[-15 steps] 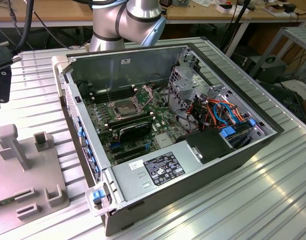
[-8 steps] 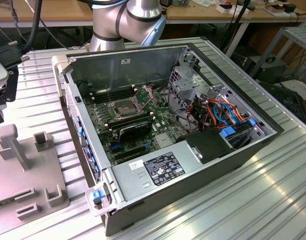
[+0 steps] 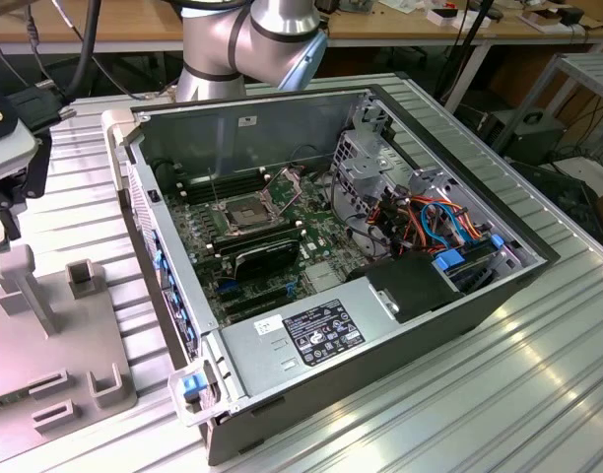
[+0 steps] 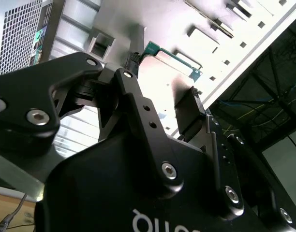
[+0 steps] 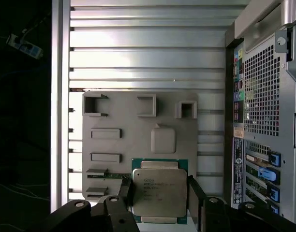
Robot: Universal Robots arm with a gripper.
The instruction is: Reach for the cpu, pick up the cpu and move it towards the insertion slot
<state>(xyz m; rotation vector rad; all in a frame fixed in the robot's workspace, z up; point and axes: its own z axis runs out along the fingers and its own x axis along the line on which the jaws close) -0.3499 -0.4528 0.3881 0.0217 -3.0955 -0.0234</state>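
In the first wrist view the cpu (image 5: 160,191), a silver-lidded chip on a green board, sits between my gripper's (image 5: 160,203) two black fingers (image 5: 193,193), which press on its opposite edges. The second wrist view shows the same green edge of the cpu (image 4: 173,57) spanning the fingertips, held above the grey fixture plate. In the exterior view my gripper (image 3: 4,202) hangs at the far left, outside the case. The insertion slot (image 3: 244,213), a square silver-framed socket with its hinged plate raised, lies on the motherboard inside the open computer case (image 3: 449,286).
A grey fixture plate (image 3: 55,335) with raised holders lies under the gripper on the ribbed aluminium table (image 3: 499,394). The case's rear wall (image 5: 264,96) stands between the gripper and the socket. A black ribbed shroud (image 3: 267,254) sits beside the socket, with memory slots, drive cage and cables nearby.
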